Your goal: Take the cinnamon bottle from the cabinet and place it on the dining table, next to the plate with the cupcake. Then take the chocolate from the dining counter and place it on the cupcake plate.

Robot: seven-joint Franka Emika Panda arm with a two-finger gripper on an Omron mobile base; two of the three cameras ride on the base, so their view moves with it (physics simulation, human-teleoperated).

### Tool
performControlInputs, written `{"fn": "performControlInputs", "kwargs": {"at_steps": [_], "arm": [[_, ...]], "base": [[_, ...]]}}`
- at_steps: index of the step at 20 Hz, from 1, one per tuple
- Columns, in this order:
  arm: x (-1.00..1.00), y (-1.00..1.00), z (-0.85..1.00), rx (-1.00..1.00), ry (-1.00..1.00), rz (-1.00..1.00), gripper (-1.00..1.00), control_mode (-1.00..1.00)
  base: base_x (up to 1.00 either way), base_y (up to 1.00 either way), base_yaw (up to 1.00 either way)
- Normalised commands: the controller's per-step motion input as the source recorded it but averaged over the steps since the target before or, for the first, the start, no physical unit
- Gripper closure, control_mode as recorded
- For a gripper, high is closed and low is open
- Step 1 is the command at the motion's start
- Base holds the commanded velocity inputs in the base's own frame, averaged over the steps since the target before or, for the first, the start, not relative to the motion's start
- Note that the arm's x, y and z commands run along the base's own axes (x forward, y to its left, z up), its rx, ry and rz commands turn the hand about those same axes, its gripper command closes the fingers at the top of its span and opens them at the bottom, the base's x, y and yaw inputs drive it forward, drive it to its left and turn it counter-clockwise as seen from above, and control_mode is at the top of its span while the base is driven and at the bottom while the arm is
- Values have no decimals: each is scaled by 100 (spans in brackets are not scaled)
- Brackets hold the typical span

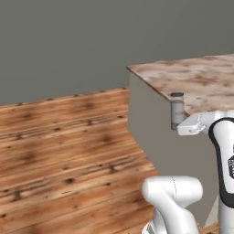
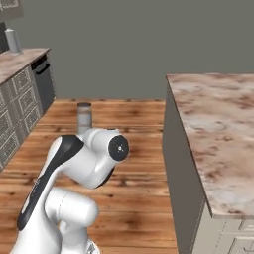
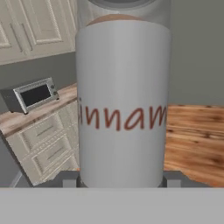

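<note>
The cinnamon bottle (image 1: pixel 177 107) is a slim pale jar with a dark cap, and it stands upright in my gripper (image 1: pixel 176 124), which is shut on its lower part. It hangs in the air beside the side edge of the dining table (image 1: pixel 201 77), level with the marble top. From the right base the bottle (image 2: pixel 84 118) rises behind my arm, left of the dining table (image 2: pixel 223 129). In the hand view its white label (image 3: pixel 122 100) with red letters sits between my fingertips (image 3: pixel 69 178). Plate, cupcake and chocolate are out of view.
Wooden floor (image 1: pixel 68 146) spreads left of the island's grey side wall (image 1: pixel 151 128). A kitchen counter (image 2: pixel 20 57) with drawers and a dark appliance front (image 2: pixel 44 74) runs along the far left. Cream wall cabinets (image 3: pixel 35 26) and a toaster oven (image 3: pixel 35 94) stand behind the bottle.
</note>
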Motion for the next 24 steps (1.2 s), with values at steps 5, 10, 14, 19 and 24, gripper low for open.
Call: {"fn": "performControlInputs", "kwargs": {"at_steps": [5, 10, 14, 19, 24], "arm": [[0, 0, 0, 0, 0, 0, 100, 100], [0, 0, 0, 0, 0, 0, 100, 100], [0, 0, 0, 0, 0, 0, 100, 100], [0, 0, 0, 0, 0, 0, 100, 100], [0, 0, 0, 0, 0, 0, 100, 100]], "base": [[64, 37, 18], [87, 37, 0], [90, 28, -2], [93, 28, -3], [93, 29, -6]]}}
